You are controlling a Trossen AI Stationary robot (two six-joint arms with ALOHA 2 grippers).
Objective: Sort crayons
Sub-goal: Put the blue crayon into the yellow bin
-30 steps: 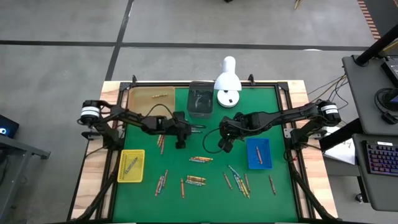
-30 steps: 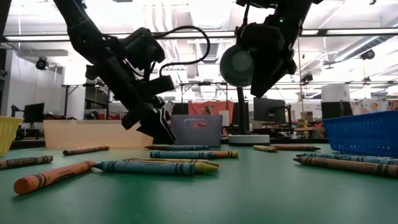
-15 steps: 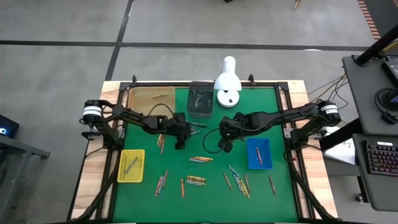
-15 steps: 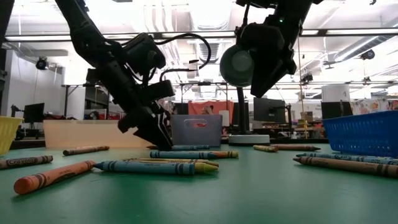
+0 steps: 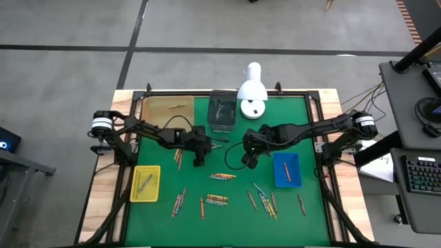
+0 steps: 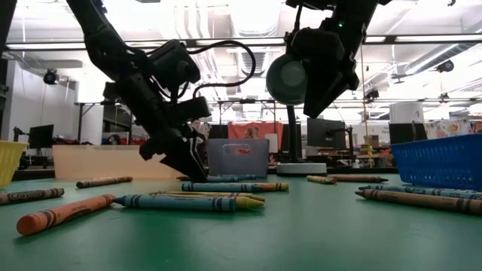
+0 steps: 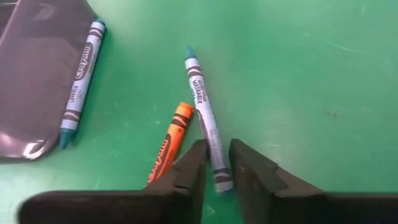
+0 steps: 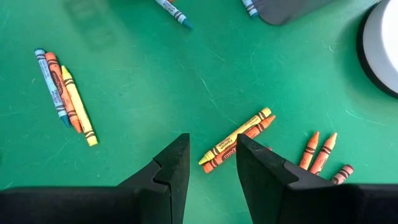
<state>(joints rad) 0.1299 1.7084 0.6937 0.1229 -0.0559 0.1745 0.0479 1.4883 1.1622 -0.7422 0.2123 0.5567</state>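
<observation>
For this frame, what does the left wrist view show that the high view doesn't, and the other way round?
Only the left wrist view shows the left gripper closing around a blue-green crayon, with an orange crayon lying beside it on the mat. Only the high view shows the whole layout: the yellow tray, the blue tray, the right gripper waiting mid-table, and loose crayons nearer the front. Both show the green mat and the dark tray.
</observation>
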